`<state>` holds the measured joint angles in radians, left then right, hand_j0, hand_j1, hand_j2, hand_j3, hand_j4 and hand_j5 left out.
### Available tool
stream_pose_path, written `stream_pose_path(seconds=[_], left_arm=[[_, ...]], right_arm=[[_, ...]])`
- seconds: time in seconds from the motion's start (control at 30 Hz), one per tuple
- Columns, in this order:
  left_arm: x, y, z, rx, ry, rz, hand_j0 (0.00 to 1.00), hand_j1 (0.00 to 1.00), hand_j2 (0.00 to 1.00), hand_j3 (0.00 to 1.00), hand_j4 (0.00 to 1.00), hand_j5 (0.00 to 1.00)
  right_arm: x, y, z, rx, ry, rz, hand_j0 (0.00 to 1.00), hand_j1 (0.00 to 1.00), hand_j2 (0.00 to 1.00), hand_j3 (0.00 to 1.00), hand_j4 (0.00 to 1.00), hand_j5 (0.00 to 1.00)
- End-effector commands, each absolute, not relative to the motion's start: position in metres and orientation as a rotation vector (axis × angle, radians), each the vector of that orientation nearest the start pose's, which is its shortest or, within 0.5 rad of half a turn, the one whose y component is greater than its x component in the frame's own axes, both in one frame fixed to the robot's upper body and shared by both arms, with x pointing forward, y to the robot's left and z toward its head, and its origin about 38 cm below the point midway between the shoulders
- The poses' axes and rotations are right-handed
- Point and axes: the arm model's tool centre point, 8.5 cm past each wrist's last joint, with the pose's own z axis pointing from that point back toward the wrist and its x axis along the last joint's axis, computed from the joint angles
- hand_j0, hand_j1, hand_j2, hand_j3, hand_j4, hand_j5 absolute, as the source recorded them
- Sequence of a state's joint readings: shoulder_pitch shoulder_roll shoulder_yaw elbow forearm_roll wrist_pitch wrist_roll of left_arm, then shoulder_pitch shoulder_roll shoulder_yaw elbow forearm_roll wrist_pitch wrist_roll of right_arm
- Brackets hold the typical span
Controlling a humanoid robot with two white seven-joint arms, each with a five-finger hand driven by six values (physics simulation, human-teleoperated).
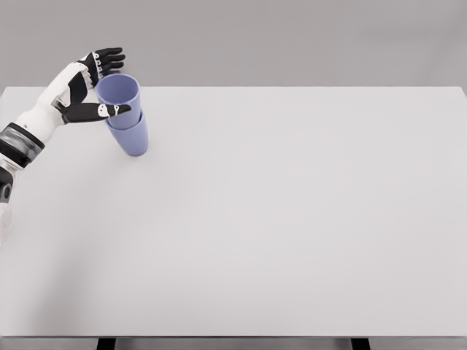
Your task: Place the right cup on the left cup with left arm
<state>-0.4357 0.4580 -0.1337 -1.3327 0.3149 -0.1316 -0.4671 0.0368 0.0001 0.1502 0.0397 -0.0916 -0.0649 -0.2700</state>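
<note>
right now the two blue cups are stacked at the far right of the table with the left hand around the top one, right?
Not quite: the head view shows the stacked cups, top cup nested in the bottom cup, at the table's far left, not right. The left hand is around the top one.

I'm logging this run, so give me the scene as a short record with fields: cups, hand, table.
cups: upper cup nested in lower cup, both blue, stack tilted
left hand: around upper cup, thumb in front, fingers behind
right hand: not in view
table: white, stack near its far left corner
task state: cups stacked, hand not yet off
</note>
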Motion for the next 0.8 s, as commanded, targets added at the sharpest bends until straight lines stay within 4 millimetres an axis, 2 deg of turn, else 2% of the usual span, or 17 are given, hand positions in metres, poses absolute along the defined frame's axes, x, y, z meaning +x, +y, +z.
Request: stream_pose_path(seconds=[0.0, 0.3, 0.33, 0.5, 0.77], left_arm=[[0.467, 0.327, 0.200, -0.143, -1.755, -0.641, 0.90, 0.90, 0.90, 0.90, 0.90, 0.90], [0.466, 0.327, 0.203, -0.144, -1.761, -0.645, 0.91, 0.91, 0.91, 0.91, 0.91, 0.91], [0.466, 0.328, 0.204, -0.141, -1.762, -0.648, 0.95, 0.95, 0.95, 0.95, 0.95, 0.95], [0.466, 0.331, 0.207, -0.134, -1.769, -0.642, 1.00, 1.00, 1.00, 1.00, 1.00, 1.00], [0.466, 0.334, 0.212, -0.130, -1.779, -0.640, 1.00, 1.00, 1.00, 1.00, 1.00, 1.00]], right_arm=[[-0.029, -0.295, -0.255, -0.359, 0.005, 0.059, 1.00, 1.00, 1.00, 1.00, 1.00, 1.00], [-0.029, -0.295, -0.255, -0.359, 0.005, 0.059, 1.00, 1.00, 1.00, 1.00, 1.00, 1.00], [-0.029, -0.295, -0.255, -0.360, 0.005, 0.059, 1.00, 1.00, 1.00, 1.00, 1.00, 1.00], [-0.029, -0.295, -0.255, -0.359, 0.005, 0.058, 1.00, 1.00, 1.00, 1.00, 1.00, 1.00], [-0.029, -0.295, -0.255, -0.361, 0.007, 0.060, 1.00, 1.00, 1.00, 1.00, 1.00, 1.00]])
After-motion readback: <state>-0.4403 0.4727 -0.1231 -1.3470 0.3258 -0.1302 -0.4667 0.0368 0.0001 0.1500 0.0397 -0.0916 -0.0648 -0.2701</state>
